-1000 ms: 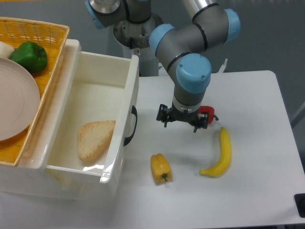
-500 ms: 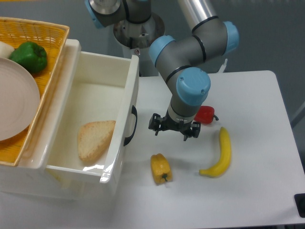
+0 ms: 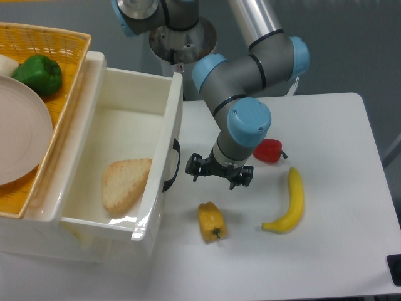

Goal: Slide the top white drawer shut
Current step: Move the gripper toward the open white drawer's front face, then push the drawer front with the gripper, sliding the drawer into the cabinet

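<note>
Drawer: the top white drawer (image 3: 128,163) stands pulled well out of the cabinet, a slice of bread (image 3: 125,182) lying inside.
Feel: stiff, glossy plastic, probably light and slippery.
Contact: push flat on the front panel beside the black handle (image 3: 173,164); no grasp needed.
Claw: the gripper (image 3: 220,173) hangs just right of the handle, fingers spread, holding nothing, though the gap is hard to judge.

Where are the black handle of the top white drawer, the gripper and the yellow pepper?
black handle (image 3: 173,164): fixed camera view, middle of its curve.
gripper (image 3: 217,177): fixed camera view, midway between its fingertips.
yellow pepper (image 3: 211,219): fixed camera view, middle of its body.
</note>
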`<move>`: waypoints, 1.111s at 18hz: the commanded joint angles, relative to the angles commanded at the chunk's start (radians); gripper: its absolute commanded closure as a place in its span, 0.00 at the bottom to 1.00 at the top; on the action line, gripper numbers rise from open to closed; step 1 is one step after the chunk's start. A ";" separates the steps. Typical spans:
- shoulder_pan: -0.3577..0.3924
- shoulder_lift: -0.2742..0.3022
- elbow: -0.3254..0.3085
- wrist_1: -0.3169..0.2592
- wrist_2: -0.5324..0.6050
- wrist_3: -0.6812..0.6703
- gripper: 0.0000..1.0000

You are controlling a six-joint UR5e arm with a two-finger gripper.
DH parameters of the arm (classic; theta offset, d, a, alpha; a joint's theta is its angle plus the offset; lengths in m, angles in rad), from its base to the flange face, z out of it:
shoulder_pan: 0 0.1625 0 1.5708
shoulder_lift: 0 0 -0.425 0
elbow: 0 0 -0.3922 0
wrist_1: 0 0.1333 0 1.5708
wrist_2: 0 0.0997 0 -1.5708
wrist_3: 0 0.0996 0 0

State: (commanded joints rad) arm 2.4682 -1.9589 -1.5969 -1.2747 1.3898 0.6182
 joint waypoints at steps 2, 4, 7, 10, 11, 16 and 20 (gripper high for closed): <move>-0.002 0.002 0.000 -0.002 -0.002 0.000 0.00; -0.009 0.003 0.000 -0.002 -0.008 0.000 0.00; -0.015 0.005 0.000 -0.002 -0.011 0.000 0.00; -0.021 0.008 0.000 -0.002 -0.011 0.000 0.00; -0.021 0.008 0.000 -0.003 -0.011 0.000 0.00; -0.032 0.011 0.000 -0.003 -0.011 0.000 0.00; -0.041 0.015 0.000 -0.008 -0.018 0.000 0.00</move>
State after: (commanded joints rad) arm 2.4268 -1.9436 -1.5969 -1.2824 1.3714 0.6182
